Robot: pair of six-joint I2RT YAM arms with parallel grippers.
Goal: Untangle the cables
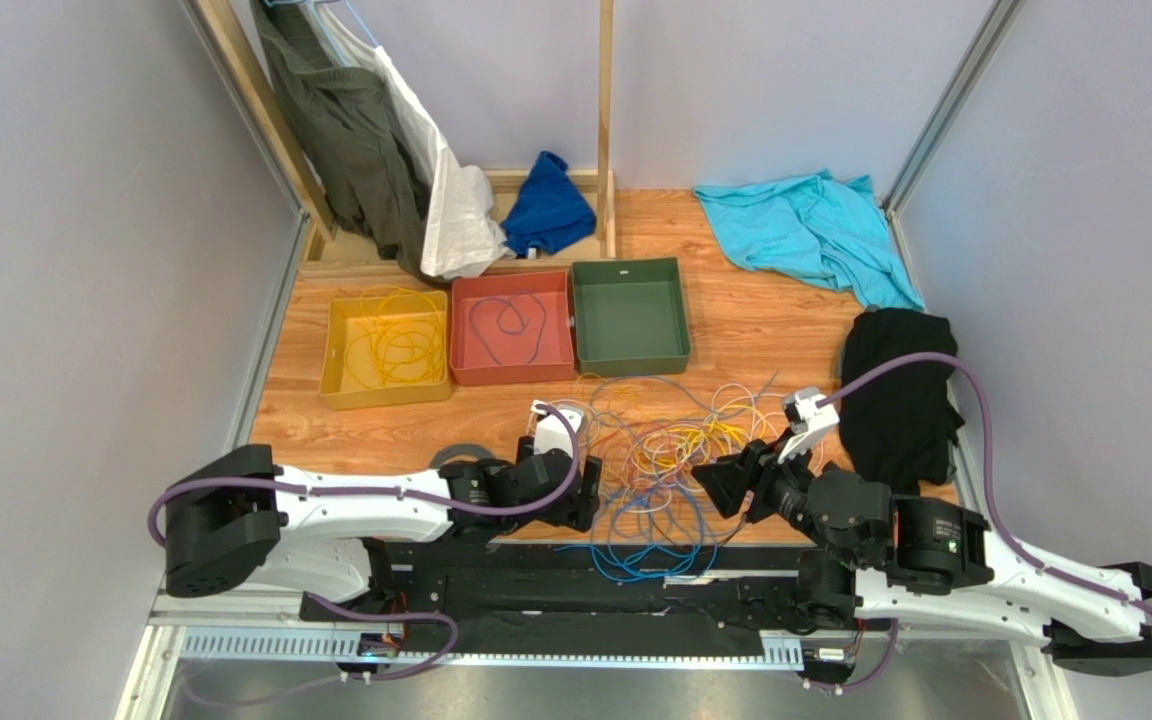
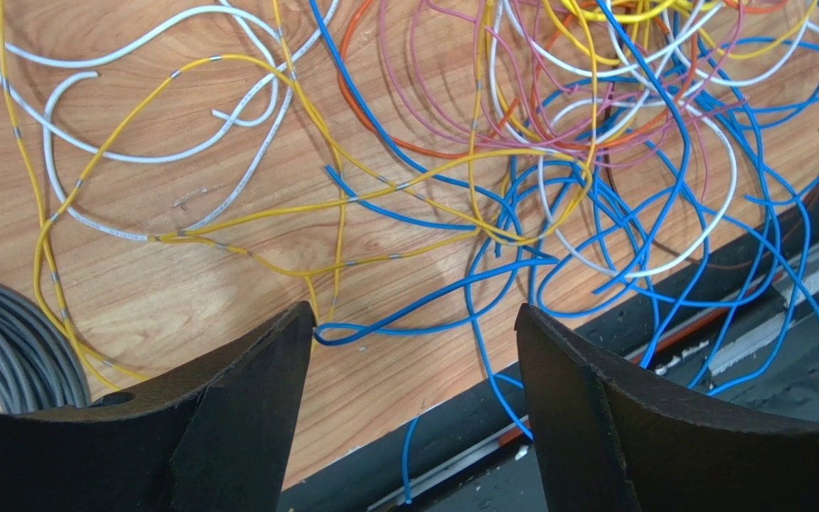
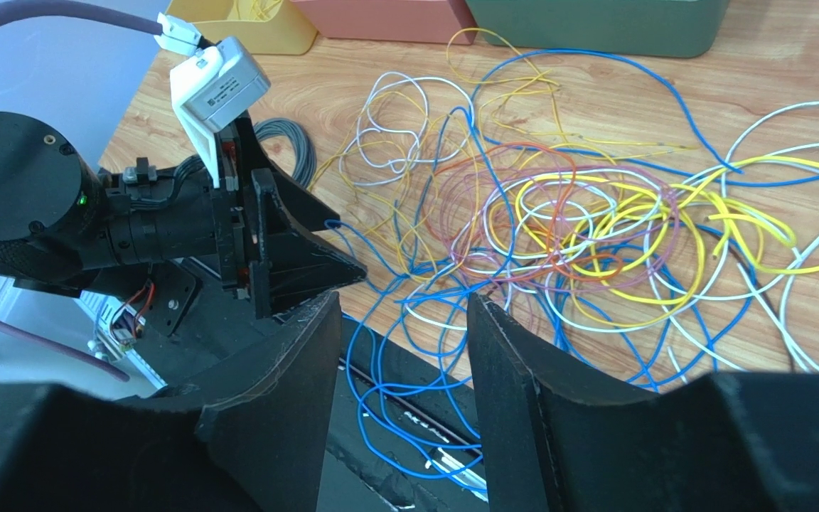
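Left jaws: released and wide apart, gripping nothing. They hang low over the near-left fringe of the cables [image 2: 553,160], and a blue loop lies on the wood just beside one fingertip.
Right jaws: also apart, narrower than the left pair, with nothing between them. Blue strands show through the gap at the near-left side of the tangle.
Fingers [image 2: 243,405]: black, matt and wedge-shaped on both arms.
Cables: thin, smooth wires in blue, yellow, white-grey, orange and pink. They cross in one loose heap on the counter [image 1: 778,323] between the two arms.
Near edge: some blue loops hang over it onto the black rail [image 1: 537,558].
Grey coil [image 1: 455,455]: a round, neat bundle just left of the heap, beside the left jaws.
Open room: a strip of bare wood grain between the heap and the yellow tray.
Trays: yellow tray [image 1: 387,399], red tray [image 1: 512,375] and green tray [image 1: 632,366] stand in a row, side against side. A yellow cable is coiled in the yellow one and a thin loop lies in the red one.
Right edge: a black cloth [image 1: 898,405] lies just beside the right arm, and a cyan cloth [image 1: 808,225] lies at the far corner.
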